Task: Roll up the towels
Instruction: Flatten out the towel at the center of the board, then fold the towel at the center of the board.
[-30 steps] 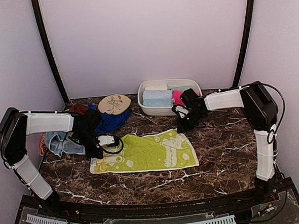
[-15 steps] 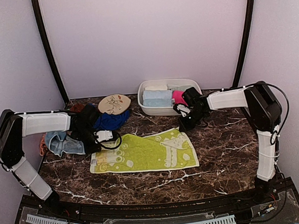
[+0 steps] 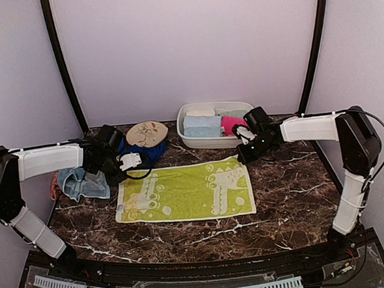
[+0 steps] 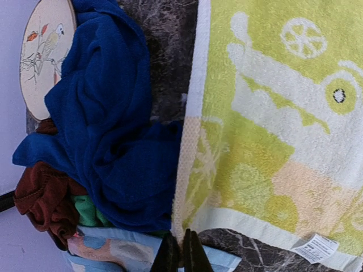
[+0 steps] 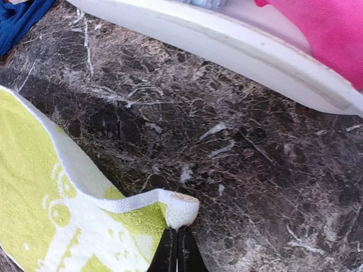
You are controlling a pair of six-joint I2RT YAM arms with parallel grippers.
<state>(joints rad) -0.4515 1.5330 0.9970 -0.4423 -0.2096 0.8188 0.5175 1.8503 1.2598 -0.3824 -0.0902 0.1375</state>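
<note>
Two far corners: your left claw (image 4: 181, 252) and right claw (image 5: 177, 246) pinch the yellow-green towel (image 3: 185, 193), lengthwise left-to-right.

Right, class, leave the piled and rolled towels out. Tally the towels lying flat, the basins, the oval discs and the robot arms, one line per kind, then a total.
Towels lying flat: 1, the yellow-green towel
Basins: 1, the white basin
Oval discs: 1, the oval disc
Robot arms: 2, the left arm and the right arm
Total: 5
</note>
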